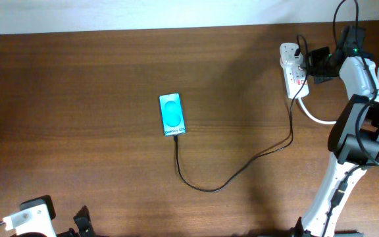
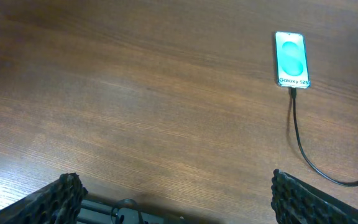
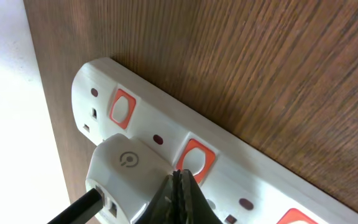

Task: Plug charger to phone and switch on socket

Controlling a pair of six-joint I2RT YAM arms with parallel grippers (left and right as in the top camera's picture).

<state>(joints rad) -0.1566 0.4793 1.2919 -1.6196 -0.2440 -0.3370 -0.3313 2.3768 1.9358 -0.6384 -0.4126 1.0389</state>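
Note:
The phone (image 1: 172, 114) lies mid-table with its cyan screen up; it also shows in the left wrist view (image 2: 291, 58). The black charger cable (image 1: 242, 164) runs from the phone's near end across the table to a white adapter (image 3: 120, 168) plugged into the socket (image 1: 293, 74). In the left wrist view the connector (image 2: 292, 92) sits at the phone's port. My right gripper (image 3: 180, 177) is shut, its tips at a red switch (image 3: 194, 160) of the socket (image 3: 247, 174). My left gripper (image 2: 176, 196) is open and empty near the table's front edge.
A thick white cord (image 1: 318, 117) leaves the socket toward the right arm. A second red switch (image 3: 122, 109) sits further along the strip. The table's back edge (image 1: 143, 29) runs just behind the socket.

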